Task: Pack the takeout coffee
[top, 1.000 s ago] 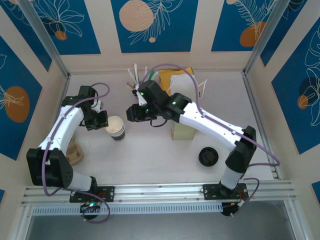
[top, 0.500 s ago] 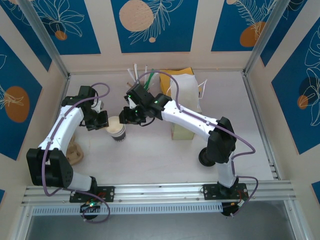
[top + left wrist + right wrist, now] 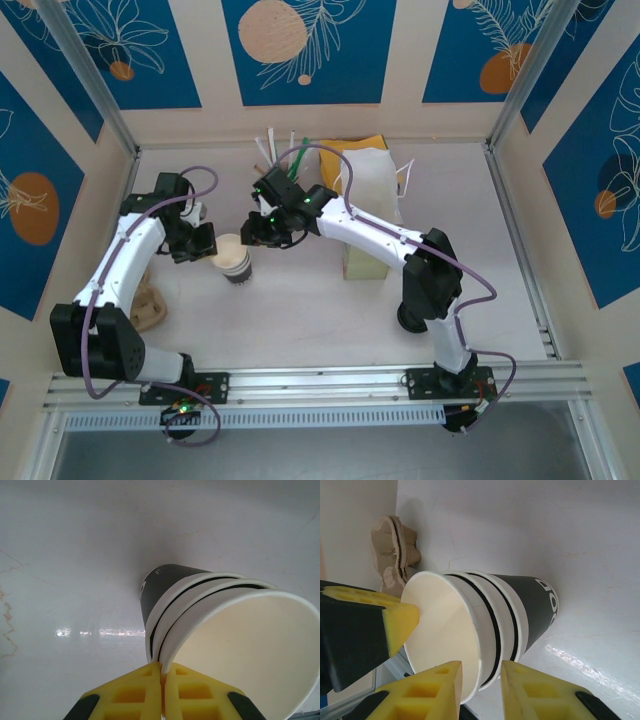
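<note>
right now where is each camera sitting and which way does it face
top external: above and behind the bases, looking down; both arms, left tool, right tool, paper cups
left wrist: on the left arm, facing the table; left tool pinches the cups' rim
right wrist: on the right arm, looking across the cups; right tool astride the rim, left tool at the left edge
shared: all see the cups

Yellow bag (image 3: 365, 262); straws (image 3: 268, 148); cardboard carrier (image 3: 148, 308)

Place: robot lab test cell | Seen: aluminium frame posts (image 3: 95, 85), printed blue leaf wall panels (image 3: 300, 50), white tabletop (image 3: 310, 320), arm bases bolted to a slotted rail (image 3: 320, 378)
</note>
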